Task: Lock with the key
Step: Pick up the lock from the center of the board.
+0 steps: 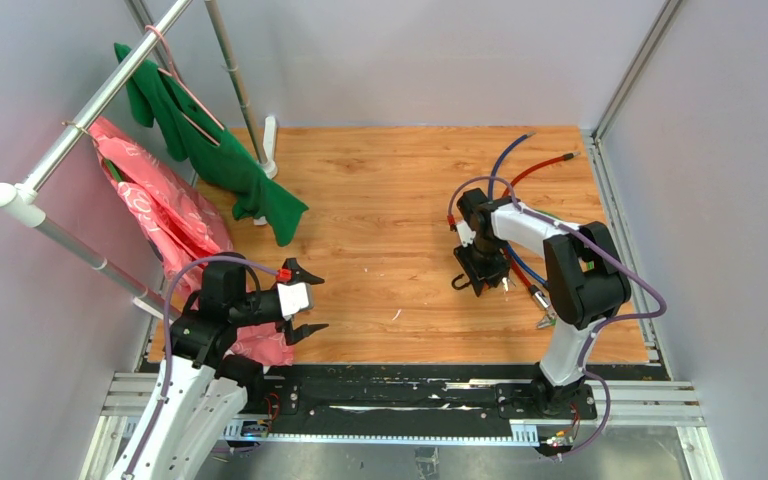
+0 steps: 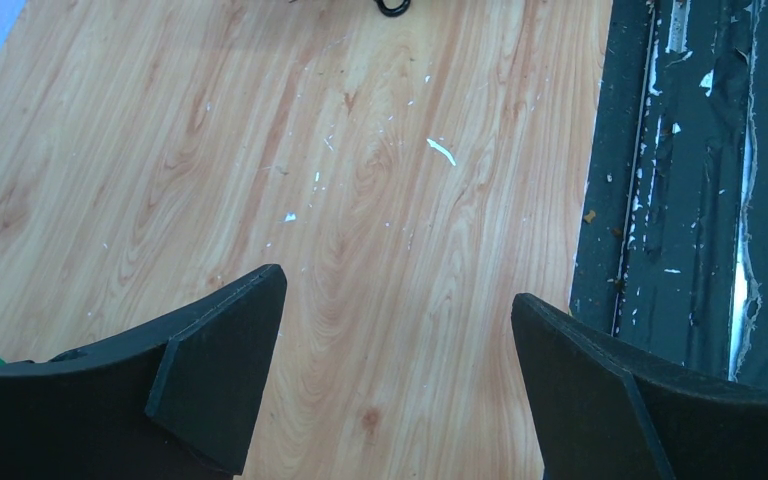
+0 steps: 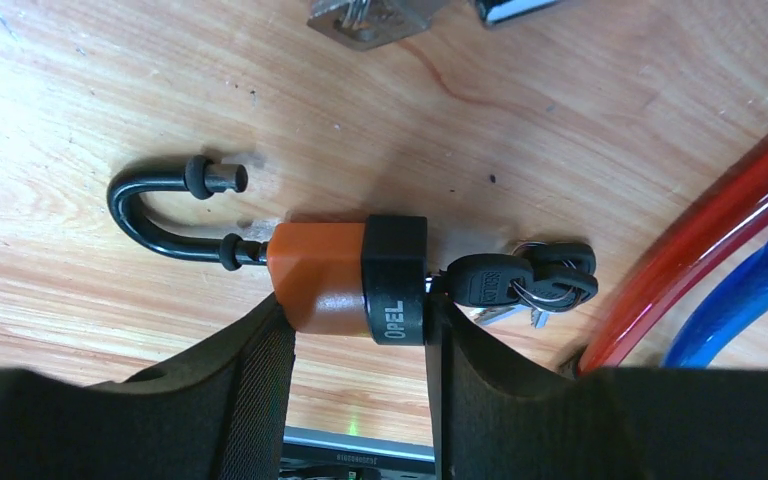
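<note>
An orange padlock (image 3: 325,275) with a black band marked OPEL lies on the wooden table. Its black shackle (image 3: 150,215) is open, with the free end out of the body. A black-headed key (image 3: 490,280) sits in the padlock's end, with more keys on its ring. My right gripper (image 3: 360,335) is shut on the padlock body, one finger at the shackle end and one at the key end; in the top view it (image 1: 482,272) is at mid right. My left gripper (image 1: 305,300) is open and empty, hovering over bare wood at the near left (image 2: 398,310).
A clothes rail (image 1: 110,90) with a green garment (image 1: 210,140) and a pink one (image 1: 160,210) stands at the left. Red (image 3: 720,240) and blue (image 3: 750,300) cables lie right of the padlock. A metal padlock (image 3: 370,20) lies just beyond. A black strip (image 2: 680,180) runs along the near edge.
</note>
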{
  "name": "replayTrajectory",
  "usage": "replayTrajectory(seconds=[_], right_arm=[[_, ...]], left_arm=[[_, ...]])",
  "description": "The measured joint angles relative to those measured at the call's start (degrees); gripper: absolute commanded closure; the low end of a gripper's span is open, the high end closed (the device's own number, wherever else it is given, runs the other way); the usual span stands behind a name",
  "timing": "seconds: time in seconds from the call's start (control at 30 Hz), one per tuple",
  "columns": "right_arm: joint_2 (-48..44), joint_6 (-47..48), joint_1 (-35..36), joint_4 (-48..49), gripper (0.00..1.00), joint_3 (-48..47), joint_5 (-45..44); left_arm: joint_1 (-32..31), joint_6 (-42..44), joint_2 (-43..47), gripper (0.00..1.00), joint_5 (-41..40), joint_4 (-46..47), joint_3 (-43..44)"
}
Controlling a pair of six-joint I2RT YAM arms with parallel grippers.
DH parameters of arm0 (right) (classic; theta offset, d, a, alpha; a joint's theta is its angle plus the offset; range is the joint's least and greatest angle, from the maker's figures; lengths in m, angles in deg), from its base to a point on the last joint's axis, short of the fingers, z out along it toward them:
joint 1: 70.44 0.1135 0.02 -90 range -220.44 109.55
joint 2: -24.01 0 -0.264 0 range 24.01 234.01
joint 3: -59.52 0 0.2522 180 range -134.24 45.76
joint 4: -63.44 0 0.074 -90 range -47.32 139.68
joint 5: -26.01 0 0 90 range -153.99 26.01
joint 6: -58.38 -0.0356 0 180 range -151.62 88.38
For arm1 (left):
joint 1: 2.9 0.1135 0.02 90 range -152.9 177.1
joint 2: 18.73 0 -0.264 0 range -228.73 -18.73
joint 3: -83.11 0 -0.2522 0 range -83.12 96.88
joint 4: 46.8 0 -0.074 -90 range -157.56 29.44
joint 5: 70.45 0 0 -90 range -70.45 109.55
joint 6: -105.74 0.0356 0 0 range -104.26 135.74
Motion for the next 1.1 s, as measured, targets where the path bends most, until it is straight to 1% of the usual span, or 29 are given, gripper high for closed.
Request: replayTrajectory(seconds=[0.1,0.2,0.23,0.43,0.63,0.73,0.8,0.9,1.0,1.1], right_arm=[[-0.07,-0.15,0.0,0.13,0.82,0.07,0.35],[-0.33,-0.13,0.0,0.28,0.99,0.26,0.81],[-0.46,-0.11,0.0,0.48,1.0,0.35,0.96],[-1.55,0.13,1.05,2.27,1.0,0.46,4.46],[-6.32,-0.09,4.09,2.43,1.0,-0.11,11.65],[-7.56,-1.18,6.25,2.4,1.0,-2.12,14.73],[-7.69,-2.01,7.72,2.38,1.0,-3.69,16.37],[-7.72,-3.85,10.51,2.36,1.0,-7.1,19.3],[-7.85,-5.33,13.14,2.64,1.0,-10.23,21.99],[-8.41,-6.6,15.61,2.75,1.0,-13.35,24.65]], left_arm=[[0.0,0.04,0.0,0.05,0.02,0.0,0.02],[0.0,0.15,0.0,0.05,0.07,0.0,0.04],[0.0,0.15,0.0,0.06,0.11,0.0,0.07],[0.0,0.46,-0.02,0.07,0.44,-0.22,0.96],[-0.02,2.73,0.0,0.1,1.27,-0.22,4.68],[-0.02,4.57,-0.22,0.11,1.29,-0.22,6.05],[-0.07,5.64,-0.76,0.15,1.16,-0.26,6.88],[-0.46,8.17,-2.95,0.17,-0.35,-0.35,9.14],[-3.13,10.78,-5.46,0.17,-3.96,-0.24,11.61],[-9.49,14.19,-7.34,0.15,-9.38,0.07,13.33]])
